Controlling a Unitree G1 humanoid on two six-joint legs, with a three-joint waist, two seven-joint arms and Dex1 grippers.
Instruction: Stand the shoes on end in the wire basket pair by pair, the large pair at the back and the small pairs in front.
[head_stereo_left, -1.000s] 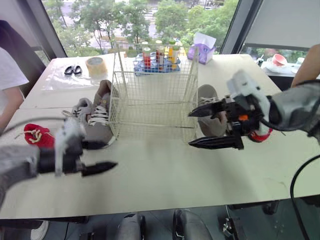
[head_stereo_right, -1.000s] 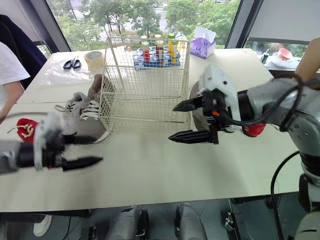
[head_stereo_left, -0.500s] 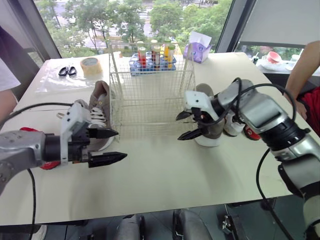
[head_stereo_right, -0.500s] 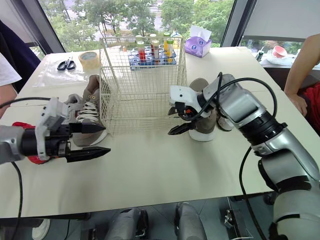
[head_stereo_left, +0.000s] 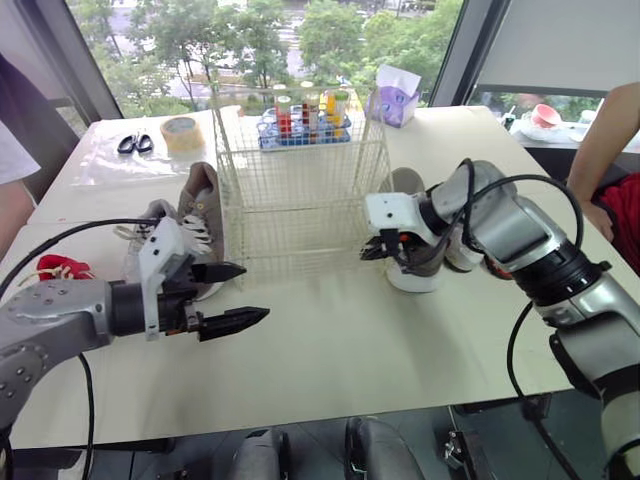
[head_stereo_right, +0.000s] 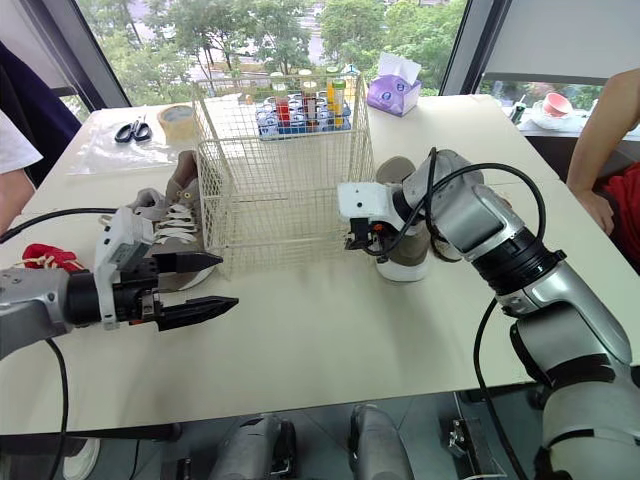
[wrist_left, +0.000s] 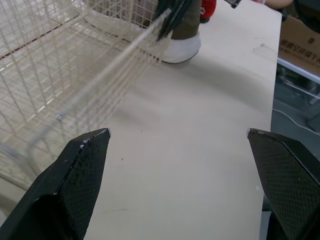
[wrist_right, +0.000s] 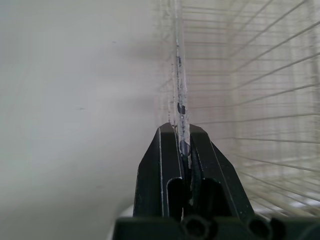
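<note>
1. Right gripper (wrist_right: 182, 131): fingers clenched on a wire at the front right corner of the wire basket (head_stereo_left: 300, 180).
2. Left gripper (head_stereo_left: 255, 292): fingers spread, grasping nothing, over the table (head_stereo_left: 330, 350) near the basket's front left corner.
3. Grey sneakers (head_stereo_left: 198, 218) lie against the basket's left side; another grey shoe (head_stereo_left: 418, 262) sits just beside its right side.

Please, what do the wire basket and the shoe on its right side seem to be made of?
Wire basket: probably thin metal wire with a cream, slightly glossy coating; it is a see-through grid of straight rods. Shoe: a matt grey-brown upper, suede or fabric, I cannot tell which; a smooth white sole, likely rubber.
</note>
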